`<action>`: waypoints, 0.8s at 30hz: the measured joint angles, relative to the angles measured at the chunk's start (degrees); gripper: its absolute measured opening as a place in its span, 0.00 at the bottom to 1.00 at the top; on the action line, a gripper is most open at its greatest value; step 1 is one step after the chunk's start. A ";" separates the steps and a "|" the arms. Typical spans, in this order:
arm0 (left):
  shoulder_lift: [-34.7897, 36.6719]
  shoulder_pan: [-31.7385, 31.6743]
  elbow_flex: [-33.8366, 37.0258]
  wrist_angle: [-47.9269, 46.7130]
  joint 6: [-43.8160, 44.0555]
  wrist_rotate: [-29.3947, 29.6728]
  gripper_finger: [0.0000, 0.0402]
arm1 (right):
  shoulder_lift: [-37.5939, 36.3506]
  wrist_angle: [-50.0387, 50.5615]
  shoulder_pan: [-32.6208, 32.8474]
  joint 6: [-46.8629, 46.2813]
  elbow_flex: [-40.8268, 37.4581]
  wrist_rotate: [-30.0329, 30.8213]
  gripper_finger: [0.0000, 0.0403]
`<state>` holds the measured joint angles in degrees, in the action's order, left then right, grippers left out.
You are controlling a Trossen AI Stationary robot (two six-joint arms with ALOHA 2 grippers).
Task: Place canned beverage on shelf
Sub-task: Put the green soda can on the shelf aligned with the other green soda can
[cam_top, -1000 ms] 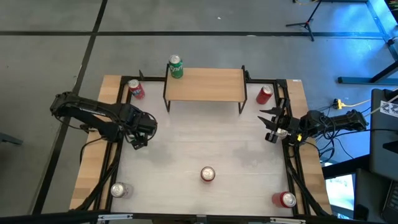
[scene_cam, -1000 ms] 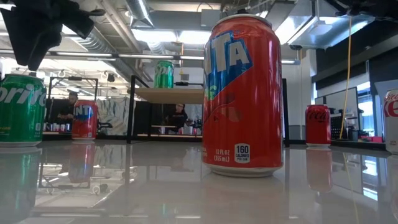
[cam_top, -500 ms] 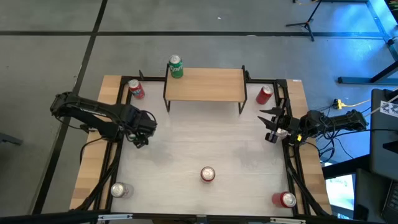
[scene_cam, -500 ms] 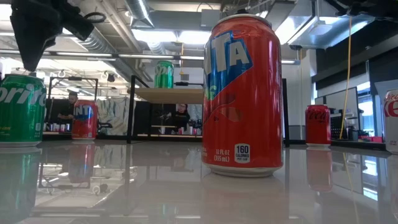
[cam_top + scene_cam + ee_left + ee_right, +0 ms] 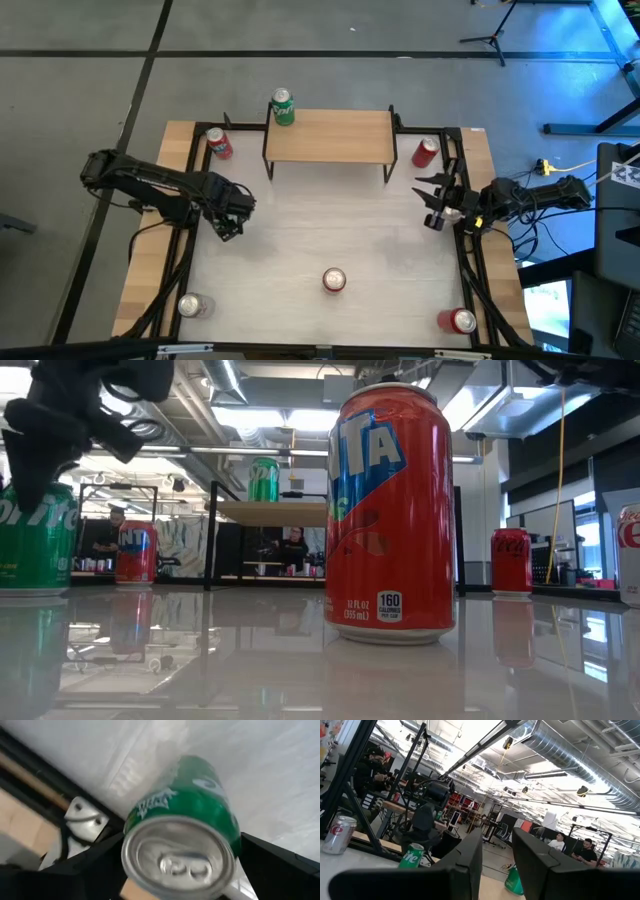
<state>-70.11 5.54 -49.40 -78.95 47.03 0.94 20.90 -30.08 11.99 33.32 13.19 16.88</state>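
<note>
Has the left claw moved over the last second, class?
Yes. In the low view the left claw has come down slightly, toward the table; the red can in the middle kept its place.

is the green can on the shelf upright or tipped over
Upright: the green can stands at the shelf's left end, its silver top facing the overhead camera; the low view shows it vertical.

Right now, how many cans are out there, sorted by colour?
Green cans: 2, one on the shelf at, one at
Red cans: 4, at and
Silver cans: 2
Total: 8
</note>
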 joint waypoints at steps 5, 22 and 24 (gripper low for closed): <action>0.00 -0.97 0.84 4.04 -1.61 0.84 0.88 | 0.37 -0.21 0.00 0.04 0.00 0.00 0.26; -0.13 -2.21 -0.42 5.02 -4.23 0.70 0.70 | 0.35 -0.31 -0.02 0.20 0.00 0.00 0.26; -0.07 -2.23 -2.39 5.01 -4.25 0.96 0.70 | 0.35 -0.31 -0.02 0.21 0.00 0.00 0.26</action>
<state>-70.17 3.31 -51.80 -73.94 42.78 1.90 21.26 -30.39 11.97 33.53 13.19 16.88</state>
